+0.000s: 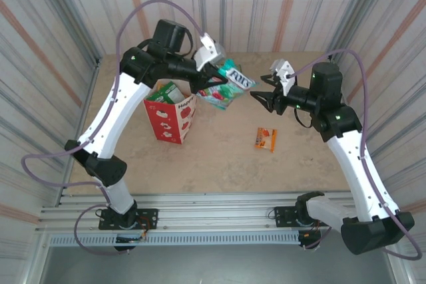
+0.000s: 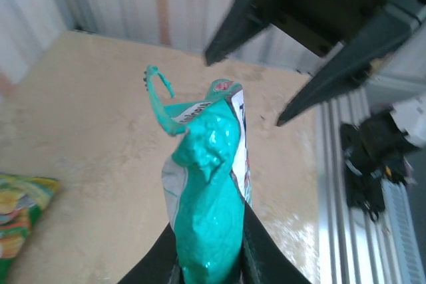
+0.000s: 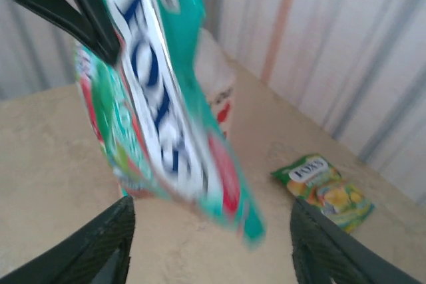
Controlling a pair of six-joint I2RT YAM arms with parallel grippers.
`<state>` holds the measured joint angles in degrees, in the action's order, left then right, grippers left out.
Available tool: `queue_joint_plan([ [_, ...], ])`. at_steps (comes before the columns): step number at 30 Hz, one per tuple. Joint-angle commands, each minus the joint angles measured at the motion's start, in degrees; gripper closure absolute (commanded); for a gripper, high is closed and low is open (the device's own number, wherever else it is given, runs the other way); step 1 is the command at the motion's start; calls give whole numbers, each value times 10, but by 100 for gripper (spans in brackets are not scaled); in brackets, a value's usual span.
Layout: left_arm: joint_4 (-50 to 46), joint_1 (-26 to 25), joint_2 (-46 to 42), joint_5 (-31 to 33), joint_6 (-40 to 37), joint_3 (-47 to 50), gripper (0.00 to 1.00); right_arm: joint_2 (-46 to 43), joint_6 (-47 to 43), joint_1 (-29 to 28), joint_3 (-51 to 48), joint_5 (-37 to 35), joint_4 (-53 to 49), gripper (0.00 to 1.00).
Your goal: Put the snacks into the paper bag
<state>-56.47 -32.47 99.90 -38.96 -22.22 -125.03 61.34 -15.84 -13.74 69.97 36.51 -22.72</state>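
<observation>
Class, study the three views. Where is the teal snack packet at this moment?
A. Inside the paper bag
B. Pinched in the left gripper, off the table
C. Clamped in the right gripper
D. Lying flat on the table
B: the left wrist view shows the teal snack packet pinched between the fingers of the left gripper, while the right gripper has its jaws spread wide, not touching it.

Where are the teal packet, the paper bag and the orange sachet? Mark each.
teal packet (image 2: 208, 204), left wrist view, its crumpled middle.
paper bag (image 1: 170, 123), top external view, red front wall.
orange sachet (image 1: 266, 139), top external view, its centre.
</observation>
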Motion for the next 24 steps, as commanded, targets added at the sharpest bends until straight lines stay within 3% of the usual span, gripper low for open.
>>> queue_joint_plan([
  [1,102,31,-36,55,111,-19,100,9,133,7,-16,-62,57,35],
  [7,169,78,-69,164,179,-9,99,75,230,-1,-6,-102,6,35],
  [14,158,119,-109,300,222,36,100,146,288,-18,-1,-116,-26,36],
  [24,64,136,-152,292,222,157,97,219,324,-44,17,-107,-55,37],
])
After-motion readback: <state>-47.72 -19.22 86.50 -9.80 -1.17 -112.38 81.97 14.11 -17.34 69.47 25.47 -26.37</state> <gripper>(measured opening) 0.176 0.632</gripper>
